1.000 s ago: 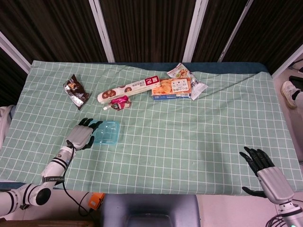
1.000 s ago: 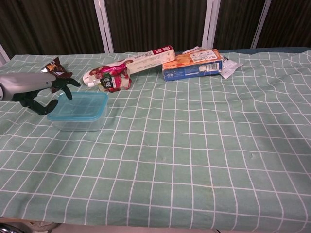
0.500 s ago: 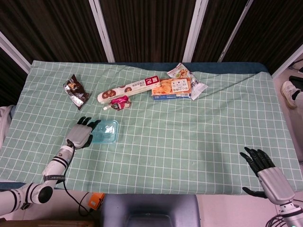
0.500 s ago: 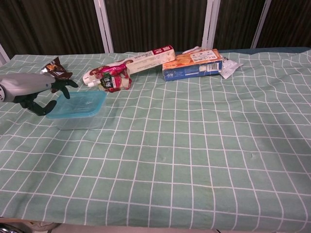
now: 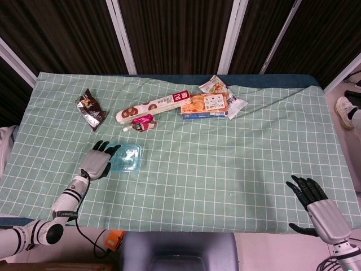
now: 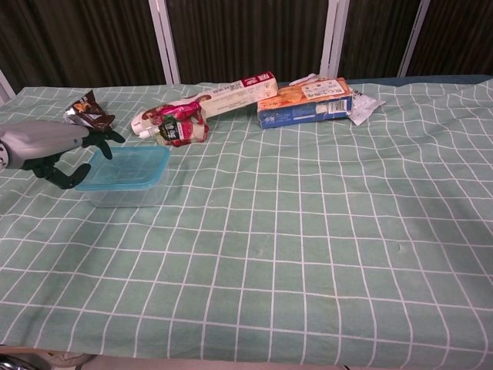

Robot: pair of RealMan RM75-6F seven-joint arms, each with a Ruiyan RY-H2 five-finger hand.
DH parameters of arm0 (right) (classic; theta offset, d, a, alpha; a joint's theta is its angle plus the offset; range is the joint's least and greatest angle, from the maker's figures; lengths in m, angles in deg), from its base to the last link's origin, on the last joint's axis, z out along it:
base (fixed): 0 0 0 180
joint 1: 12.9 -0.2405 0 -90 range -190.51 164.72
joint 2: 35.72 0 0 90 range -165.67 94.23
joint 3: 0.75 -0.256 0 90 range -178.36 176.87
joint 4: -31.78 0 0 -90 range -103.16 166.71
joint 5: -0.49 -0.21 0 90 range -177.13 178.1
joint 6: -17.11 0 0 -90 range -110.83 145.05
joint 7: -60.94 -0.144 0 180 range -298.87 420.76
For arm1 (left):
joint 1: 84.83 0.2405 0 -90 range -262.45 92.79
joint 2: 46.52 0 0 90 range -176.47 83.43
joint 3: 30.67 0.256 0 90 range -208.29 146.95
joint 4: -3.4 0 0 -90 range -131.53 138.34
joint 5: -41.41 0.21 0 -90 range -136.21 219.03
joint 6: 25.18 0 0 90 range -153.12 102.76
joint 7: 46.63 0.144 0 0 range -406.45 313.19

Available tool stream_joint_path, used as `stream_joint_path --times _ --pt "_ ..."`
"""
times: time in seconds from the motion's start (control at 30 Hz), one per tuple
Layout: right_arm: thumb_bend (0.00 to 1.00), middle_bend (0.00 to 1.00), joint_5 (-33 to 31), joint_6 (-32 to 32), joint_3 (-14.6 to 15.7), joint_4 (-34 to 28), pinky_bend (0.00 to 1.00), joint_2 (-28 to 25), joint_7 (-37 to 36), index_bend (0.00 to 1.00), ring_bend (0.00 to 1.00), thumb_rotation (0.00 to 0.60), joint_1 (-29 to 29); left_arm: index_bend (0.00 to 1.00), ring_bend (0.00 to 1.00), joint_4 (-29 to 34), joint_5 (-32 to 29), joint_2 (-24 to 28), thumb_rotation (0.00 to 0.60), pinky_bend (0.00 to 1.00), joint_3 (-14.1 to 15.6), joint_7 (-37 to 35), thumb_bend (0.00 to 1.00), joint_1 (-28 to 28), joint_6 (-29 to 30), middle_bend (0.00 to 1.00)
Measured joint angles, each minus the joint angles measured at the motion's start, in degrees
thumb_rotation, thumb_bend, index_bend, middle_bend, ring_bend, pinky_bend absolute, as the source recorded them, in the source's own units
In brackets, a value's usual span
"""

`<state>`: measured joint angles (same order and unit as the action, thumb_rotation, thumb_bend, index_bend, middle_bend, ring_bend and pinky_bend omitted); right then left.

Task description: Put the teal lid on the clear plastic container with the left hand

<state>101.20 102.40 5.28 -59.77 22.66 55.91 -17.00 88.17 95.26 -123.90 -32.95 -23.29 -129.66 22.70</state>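
The teal lid (image 5: 126,156) (image 6: 125,165) lies flat on top of the clear plastic container (image 6: 123,193) at the table's left, about midway front to back. My left hand (image 5: 97,161) (image 6: 52,149) is at the lid's left edge. Its fingers are spread and curved: the upper fingers reach over the lid's far left corner and the thumb hangs low beside the container. I see nothing held in it. My right hand (image 5: 316,206) is held above the front right edge of the table with fingers apart and nothing in it; only the head view shows it.
Behind the container lie a pink snack pouch (image 5: 142,122) (image 6: 179,125), a long white biscuit box (image 5: 153,107), an orange-blue box (image 5: 205,105) (image 6: 306,101) and white packets (image 5: 232,104). A dark wrapper (image 5: 90,108) (image 6: 87,110) lies at the far left.
The left hand has drawn back slightly to the left of the lid. The lid now sits level on the container. The right hand has not moved.
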Motion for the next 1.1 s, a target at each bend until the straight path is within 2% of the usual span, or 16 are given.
stream_joint_path --times 0.83,0.87,1.0,1.1 --pt "0.19 0.11 -0.42 -0.73 -0.17 -0.33 0.00 0.25 0.96 0.04 0.00 0.600 -0.20 0.00 0.02 -1.22 0.16 -1.00 0.600 0.03 0.82 0.23 0.68 0.33 -1.46 0.21" --pt "0.19 0.11 -0.42 -0.69 -0.17 -0.33 0.00 0.24 0.92 0.04 0.00 0.600 -0.19 0.00 0.02 -1.14 0.44 -0.97 0.600 0.03 0.70 0.16 0.66 0.38 -1.10 0.19" --pt "0.18 0.11 -0.45 -0.42 -0.22 -0.26 0.00 0.15 0.53 0.05 0.00 0.600 -0.12 0.00 0.00 -0.39 3.71 -0.67 0.600 0.03 -0.32 -1.26 0.52 1.07 2.53 0.02" --pt "0.19 0.11 -0.41 -0.33 -0.22 -0.19 0.00 0.10 0.40 0.05 0.00 0.600 -0.09 0.00 0.00 0.51 8.07 -0.21 0.600 0.03 -1.14 -3.15 0.49 2.05 7.11 0.00"
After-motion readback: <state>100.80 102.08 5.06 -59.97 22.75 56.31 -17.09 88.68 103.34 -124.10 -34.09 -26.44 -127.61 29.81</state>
